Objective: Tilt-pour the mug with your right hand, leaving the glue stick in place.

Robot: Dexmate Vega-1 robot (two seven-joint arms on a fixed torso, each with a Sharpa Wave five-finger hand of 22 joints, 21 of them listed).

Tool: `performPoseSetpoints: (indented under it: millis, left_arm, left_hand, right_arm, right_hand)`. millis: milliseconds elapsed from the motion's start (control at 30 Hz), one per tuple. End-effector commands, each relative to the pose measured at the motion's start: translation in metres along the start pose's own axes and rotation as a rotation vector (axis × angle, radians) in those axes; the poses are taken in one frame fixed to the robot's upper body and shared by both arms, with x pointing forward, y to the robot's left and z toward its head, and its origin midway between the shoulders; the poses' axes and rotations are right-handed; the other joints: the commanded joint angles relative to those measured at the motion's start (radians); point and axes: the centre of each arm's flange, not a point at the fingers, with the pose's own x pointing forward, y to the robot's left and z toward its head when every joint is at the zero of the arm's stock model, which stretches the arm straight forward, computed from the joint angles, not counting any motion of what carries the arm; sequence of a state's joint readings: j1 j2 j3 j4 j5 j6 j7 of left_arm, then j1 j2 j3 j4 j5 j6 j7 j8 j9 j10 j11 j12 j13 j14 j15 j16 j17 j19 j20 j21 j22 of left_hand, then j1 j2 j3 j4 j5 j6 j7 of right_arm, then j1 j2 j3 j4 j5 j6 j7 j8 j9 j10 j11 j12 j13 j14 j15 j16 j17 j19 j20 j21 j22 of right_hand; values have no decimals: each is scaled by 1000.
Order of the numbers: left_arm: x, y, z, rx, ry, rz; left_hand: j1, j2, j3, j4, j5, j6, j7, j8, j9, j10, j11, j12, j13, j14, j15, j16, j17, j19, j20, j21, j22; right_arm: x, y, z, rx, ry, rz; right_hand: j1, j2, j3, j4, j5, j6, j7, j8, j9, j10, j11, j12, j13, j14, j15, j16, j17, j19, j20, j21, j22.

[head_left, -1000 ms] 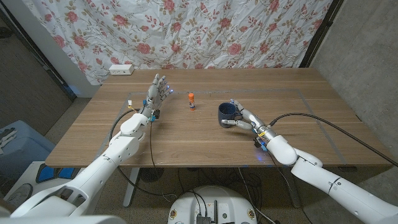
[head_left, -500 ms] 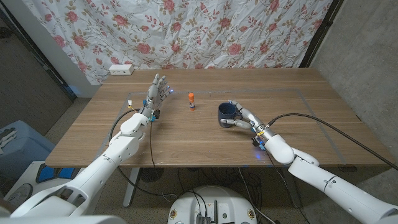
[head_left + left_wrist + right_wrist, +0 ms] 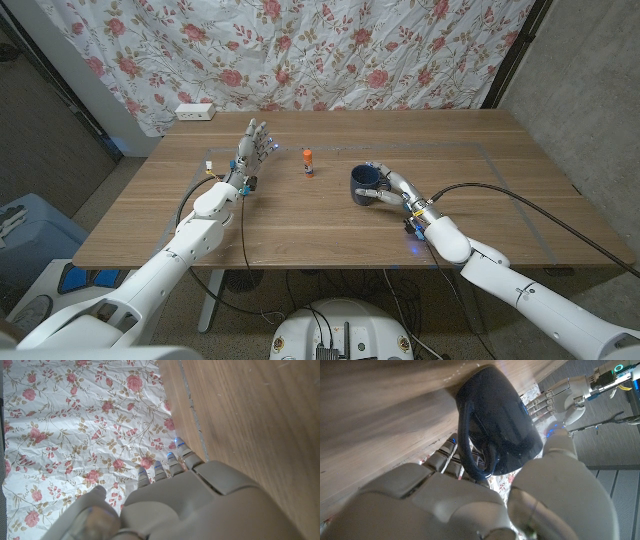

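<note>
Mug [image 3: 365,184], dark blue, stands upright on the wooden table [image 3: 300,215], mouth up and handle turned toward your right hand [image 3: 395,190], which grips it through the handle. Glue stick [image 3: 308,163] stands upright well beyond those fingertips. Your left hand [image 3: 247,155] holds nothing, fingers straight and spread.

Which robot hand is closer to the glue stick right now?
Left, though narrowly. The left robot hand stands apart beside the glue stick; the right robot hand grips the mug.
</note>
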State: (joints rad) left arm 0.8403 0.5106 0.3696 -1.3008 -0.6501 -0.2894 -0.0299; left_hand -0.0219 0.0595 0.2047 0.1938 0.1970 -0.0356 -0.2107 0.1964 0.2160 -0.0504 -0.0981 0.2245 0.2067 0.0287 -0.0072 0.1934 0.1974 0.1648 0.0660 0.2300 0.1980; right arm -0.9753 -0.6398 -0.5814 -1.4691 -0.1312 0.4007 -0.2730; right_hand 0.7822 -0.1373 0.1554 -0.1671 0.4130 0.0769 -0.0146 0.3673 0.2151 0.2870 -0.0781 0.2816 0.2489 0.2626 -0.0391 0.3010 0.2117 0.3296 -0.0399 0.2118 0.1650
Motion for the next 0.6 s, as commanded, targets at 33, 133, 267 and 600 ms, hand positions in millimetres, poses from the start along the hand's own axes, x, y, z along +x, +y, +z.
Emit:
performPoseSetpoints:
  millis: [33, 133, 267, 600]
  left_arm:
    - [0, 0, 0, 0, 0, 0]
    - [0, 0, 0, 0, 0, 0]
    - [0, 0, 0, 0, 0, 0]
    - [0, 0, 0, 0, 0, 0]
  left_hand:
    - [-3, 119, 6, 1, 4, -2, -6, 7, 3, -3, -7, 4, 5, 7, -3, 5, 5, 9, -1, 6, 3]
    - [-3, 119, 6, 1, 4, -2, -6, 7, 3, -2, -6, 4, 5, 8, -3, 5, 5, 9, -1, 6, 3]
    - [-3, 119, 6, 1, 4, -2, -6, 7, 3, -3, -6, 4, 5, 8, -3, 5, 5, 9, 0, 6, 3]
    - [-3, 119, 6, 1, 4, -3, -6, 6, 3, -3, -7, 4, 5, 8, -4, 5, 5, 9, 0, 6, 3]
  right_arm:
    - [3, 2, -1, -16, -13, -43]
    - [4, 2, -2, -17, -12, -47]
    - [5, 1, -2, -14, -14, -43]
    - [10, 2, -3, -7, -13, -43]
  right_hand:
    - [40, -10, 7, -4, 14, 25, 5, 16, 4, 27, -8, 14, 10, 28, -88, 10, 4, 28, -64, 3, 2]
    - [57, -11, 10, -5, 20, 35, 9, 23, 6, 42, -10, 18, 14, 41, -94, 13, 5, 38, -66, 2, 2]
    - [75, -10, 13, -3, 28, 46, 9, 31, 7, 57, -13, 23, 19, 65, -106, 19, 9, 52, -71, 0, 2]
    - [88, -8, 15, 6, 35, 89, 7, 56, 12, 101, -19, 38, 31, 100, -107, 27, 15, 74, -75, -3, 2]
